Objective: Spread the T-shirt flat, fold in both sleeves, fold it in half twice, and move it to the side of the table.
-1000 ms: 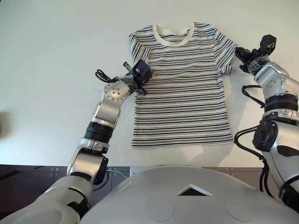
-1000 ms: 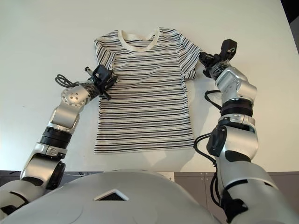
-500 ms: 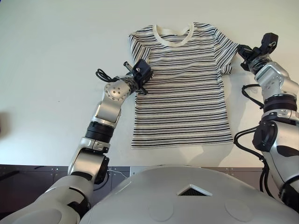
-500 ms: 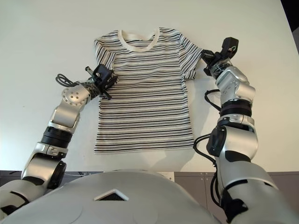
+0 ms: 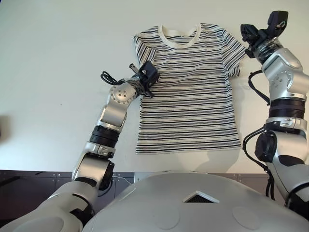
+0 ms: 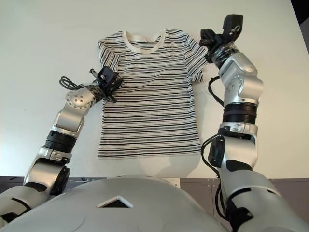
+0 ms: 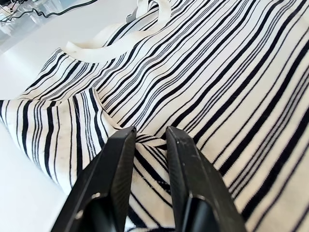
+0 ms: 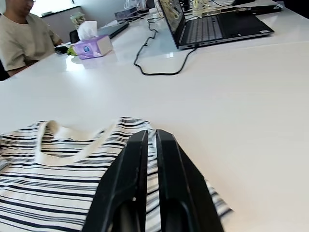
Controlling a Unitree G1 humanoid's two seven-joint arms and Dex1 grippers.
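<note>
The striped T-shirt (image 5: pixel 188 92) lies flat and face up on the white table (image 5: pixel 53 67), collar at the far side, the right sleeve spread out, the left sleeve folded in over the body. My left gripper (image 5: pixel 146 79) rests on the shirt by the left sleeve's armpit. In the left wrist view its fingers (image 7: pixel 116 164) pinch a small ridge of striped cloth (image 7: pixel 150 140). My right gripper (image 5: pixel 246 33) hangs in the air just beyond the right sleeve (image 5: pixel 234 53). Its fingers (image 8: pixel 171 164) are shut side by side with no cloth between them.
Bare white tabletop lies on both sides of the shirt, and the table's front edge (image 5: pixel 43 169) runs close to my body. Far behind, in the right wrist view, stand a laptop (image 8: pixel 217 26), a black cable (image 8: pixel 159 58) and a tissue box (image 8: pixel 91 46).
My right gripper has risen from the right sleeve's outer edge and moved farther away and slightly inward; the sleeve stayed on the table. The left gripper has barely moved.
</note>
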